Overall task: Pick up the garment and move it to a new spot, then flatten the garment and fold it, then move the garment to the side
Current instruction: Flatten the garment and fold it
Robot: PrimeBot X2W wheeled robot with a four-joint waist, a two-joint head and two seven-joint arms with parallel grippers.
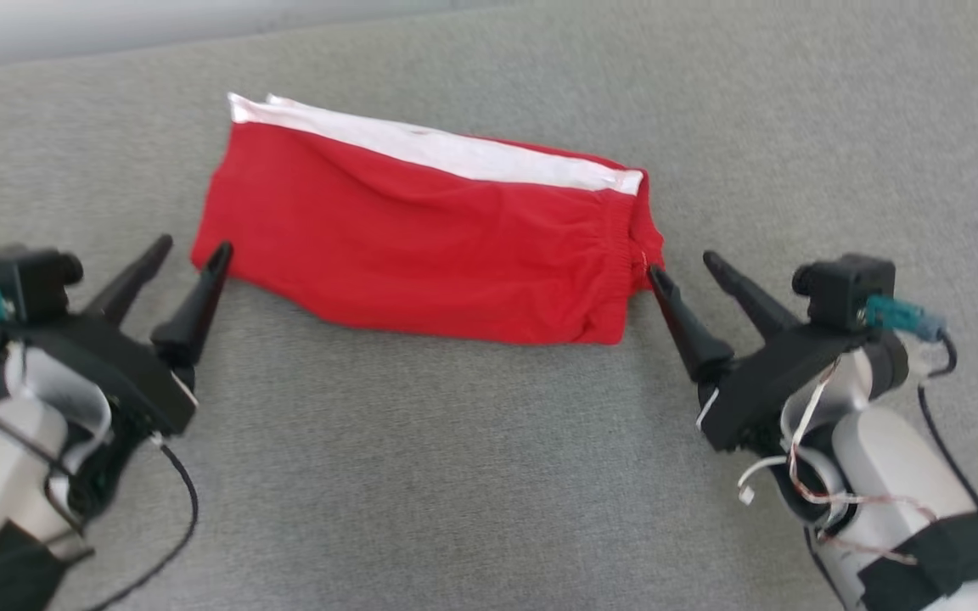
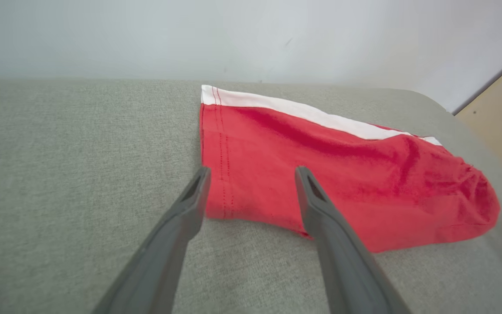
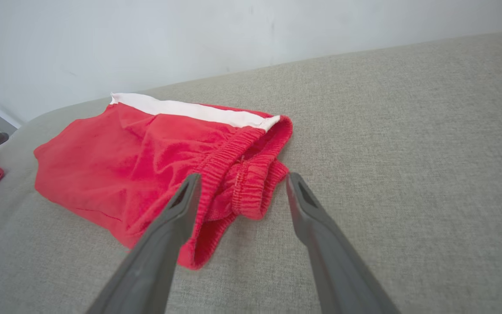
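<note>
Midway across the grey cloth-covered tabletop [image 1: 455,475], find folded red fabric shorts [image 1: 421,246] with a white stripe lying lengthwise left-to-right between 2 empty, spread grippers: left gripper [image 1: 196,244] just beside the hem end [image 2: 220,174], right gripper [image 1: 680,262] just beside the elastic waistband [image 3: 242,174], neither nearer.

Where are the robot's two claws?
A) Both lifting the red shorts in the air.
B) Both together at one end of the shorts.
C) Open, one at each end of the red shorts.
C: the left gripper and right gripper stand open at opposite ends of the red shorts, which lie on the grey surface.
</note>
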